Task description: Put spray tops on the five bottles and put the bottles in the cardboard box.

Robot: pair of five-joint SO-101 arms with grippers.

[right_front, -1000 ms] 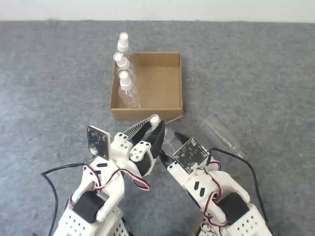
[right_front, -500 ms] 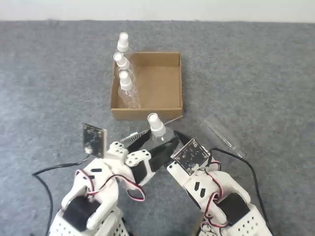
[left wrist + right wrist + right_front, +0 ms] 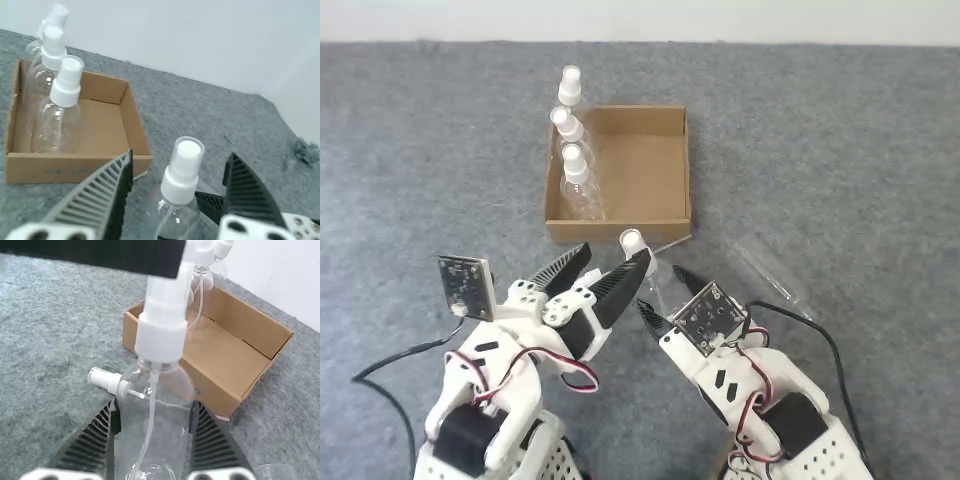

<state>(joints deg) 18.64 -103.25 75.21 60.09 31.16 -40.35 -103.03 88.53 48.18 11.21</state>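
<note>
My right gripper (image 3: 660, 290) is shut on a clear bottle (image 3: 655, 283) and holds it upright just in front of the cardboard box (image 3: 650, 226). In the right wrist view the bottle (image 3: 152, 440) sits between the fingers (image 3: 87, 445), with a white spray top (image 3: 162, 325) on its neck. My left gripper (image 3: 613, 255) is open, its jaws standing either side of that spray top (image 3: 182, 165) without touching it. Three bottles with spray tops (image 3: 578, 180) stand along the box's left wall.
A bare clear bottle (image 3: 770, 270) lies on the grey carpet to the right of the box. A loose spray top (image 3: 107, 380) lies on the carpet beside the held bottle. The right part of the box floor (image 3: 645, 170) is bare.
My left gripper let go of the spray top, opened wide and swung back to the left. The bottle stays upright in the right gripper.
</note>
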